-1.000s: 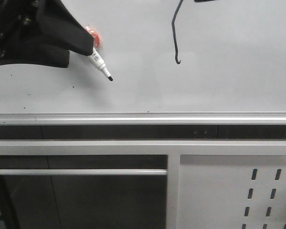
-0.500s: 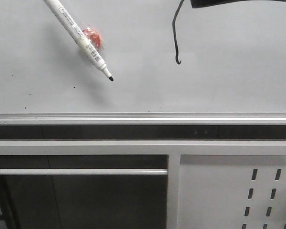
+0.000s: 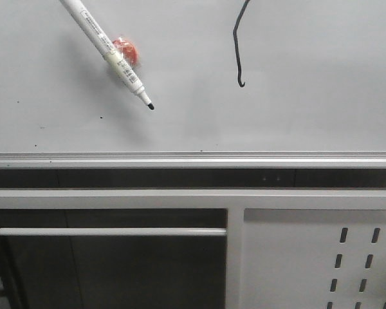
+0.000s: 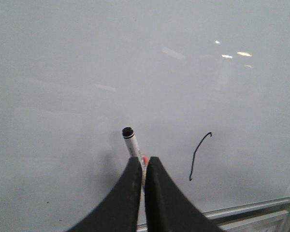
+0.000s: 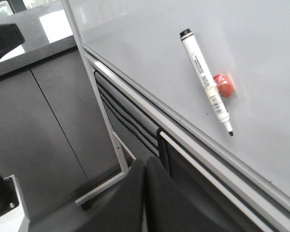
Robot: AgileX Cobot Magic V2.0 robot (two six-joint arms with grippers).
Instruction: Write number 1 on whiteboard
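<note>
The whiteboard [image 3: 296,116] fills the upper half of the front view. On it is the number 1 [image 3: 237,48], a thin black wavy stroke with a small hook at its lower end, also in the left wrist view [image 4: 197,154]. A white marker pen [image 3: 109,55] lies loose on the board with its black tip uncapped, and nothing holds it [image 5: 203,72]. My left gripper [image 4: 141,162] is shut and empty above the board, the marker [image 4: 131,142] showing beyond its tips. My right gripper [image 5: 144,164] is shut and empty off the board's edge. Neither gripper shows in the front view.
A small red-orange object [image 3: 127,50] lies against the marker. The silver edge rail [image 3: 193,158] borders the board's near side. Below it are a grey perforated panel [image 3: 321,257] and a horizontal bar [image 3: 109,232]. A metal frame leg [image 5: 106,140] stands by my right gripper.
My left gripper covered the marker's rear end at the front view's top left a second ago; it has since withdrawn out of view, leaving the marker on the board. The dark part at the top right also left.
</note>
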